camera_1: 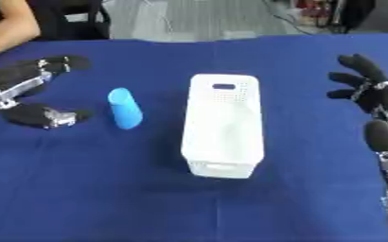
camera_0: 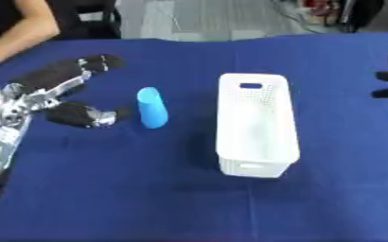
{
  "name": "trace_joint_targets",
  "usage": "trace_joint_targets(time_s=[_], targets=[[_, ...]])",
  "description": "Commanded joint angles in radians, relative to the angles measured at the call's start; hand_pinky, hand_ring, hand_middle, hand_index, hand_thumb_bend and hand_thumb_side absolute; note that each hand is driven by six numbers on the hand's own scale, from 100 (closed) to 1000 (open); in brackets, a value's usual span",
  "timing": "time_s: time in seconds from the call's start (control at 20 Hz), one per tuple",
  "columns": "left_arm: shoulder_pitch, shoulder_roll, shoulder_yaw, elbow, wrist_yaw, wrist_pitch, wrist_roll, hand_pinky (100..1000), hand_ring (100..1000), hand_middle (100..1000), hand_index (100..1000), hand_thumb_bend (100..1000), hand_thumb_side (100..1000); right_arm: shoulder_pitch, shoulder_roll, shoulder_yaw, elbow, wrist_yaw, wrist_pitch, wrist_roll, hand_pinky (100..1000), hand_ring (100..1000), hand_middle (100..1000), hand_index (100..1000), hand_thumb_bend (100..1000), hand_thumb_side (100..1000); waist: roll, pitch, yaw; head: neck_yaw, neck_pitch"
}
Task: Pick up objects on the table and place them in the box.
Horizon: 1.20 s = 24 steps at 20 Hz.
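While left hand (camera_0: 61, 92) spreads open beside blue cylinder (camera_0: 152, 107) | white box (camera_0: 256, 124) right | right hand (camera_1: 369, 90) open

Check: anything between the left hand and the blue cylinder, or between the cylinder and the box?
Nothing visible. The left hand is open beside the blue cylinder, only bare blue tablecloth in the gap. Between the cylinder and the white box there is also just cloth. The box looks empty.

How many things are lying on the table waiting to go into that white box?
1: a blue cylinder lies on the blue cloth, left of the white box, just beside the left robot hand. The box looks empty.
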Motion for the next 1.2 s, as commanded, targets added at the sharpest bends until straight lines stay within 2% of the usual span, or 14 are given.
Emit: trace_joint_targets(time_s=[0.05, 0.65, 1.2], targets=[[-0.048, 0.054, -0.019, 0.027, 0.017, -0.014, -0.017, 867, 915, 946, 994, 830, 768, -0.002, -0.017, 0.001, -0.01, -0.001, -0.002, 0.003, 723, 850, 919, 1000, 572, 1000, 0.002, -0.017, -0.002, -0.002, 0.002], [-0.212, 0.013, -0.095, 0.165, 0.02, -0.061, -0.066, 866, 913, 944, 992, 848, 797, 0.0, -0.016, 0.004, -0.008, -0.003, -0.003, 0.008, 723, 850, 919, 1000, 574, 1000, 0.001, -0.018, -0.005, 0.004, 0.01], [-0.339, -0.097, -0.16, 0.424, -0.041, -0.124, -0.123, 868, 910, 940, 987, 865, 825, -0.001, -0.011, 0.01, -0.007, -0.004, -0.005, 0.015, 722, 850, 920, 1000, 575, 1000, -0.003, -0.013, -0.006, 0.008, 0.01]])
